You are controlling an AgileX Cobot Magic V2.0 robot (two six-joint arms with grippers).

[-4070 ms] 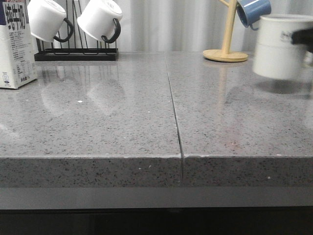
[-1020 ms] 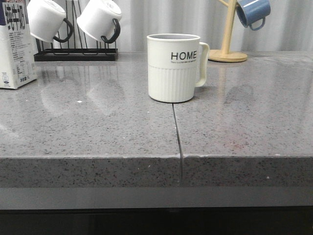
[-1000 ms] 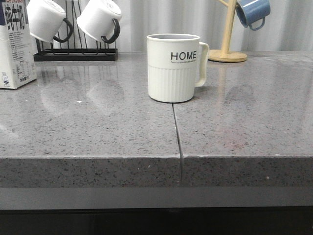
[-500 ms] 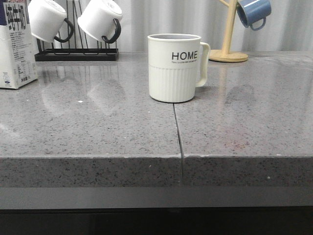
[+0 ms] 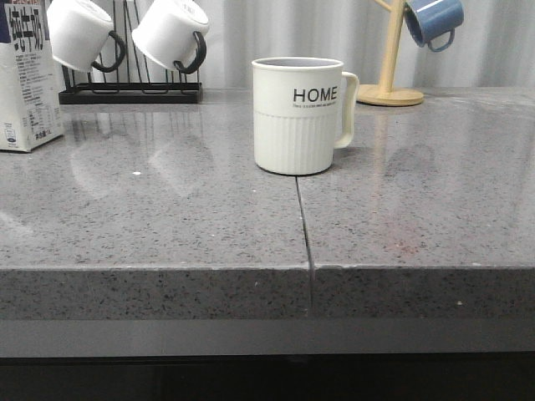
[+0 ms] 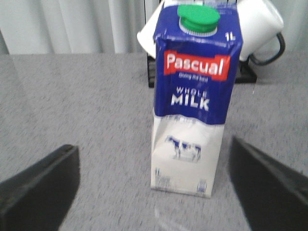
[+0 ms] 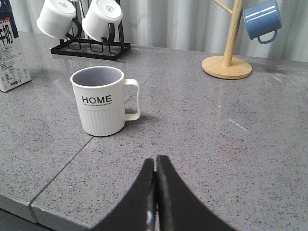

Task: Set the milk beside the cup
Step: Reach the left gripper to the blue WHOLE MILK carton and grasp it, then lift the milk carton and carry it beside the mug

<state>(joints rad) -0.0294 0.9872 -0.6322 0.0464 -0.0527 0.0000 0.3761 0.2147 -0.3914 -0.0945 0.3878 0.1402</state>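
The milk carton stands upright at the far left of the grey counter; in the left wrist view it shows its blue top, green cap and cow picture. My left gripper is open wide, its fingers on either side of the carton and short of it, not touching. The cream "HOME" cup stands upright at the counter's middle, handle to the right; it also shows in the right wrist view. My right gripper is shut and empty, pulled back from the cup over the counter.
A black rack with two white mugs stands at the back left, just behind the carton. A wooden mug tree with a blue mug stands at the back right. A seam runs down the counter to its front edge.
Well over ten seconds ago the cup was in the air at the far right; it now stands at the counter's middle. In the last second nothing in the front view moved.
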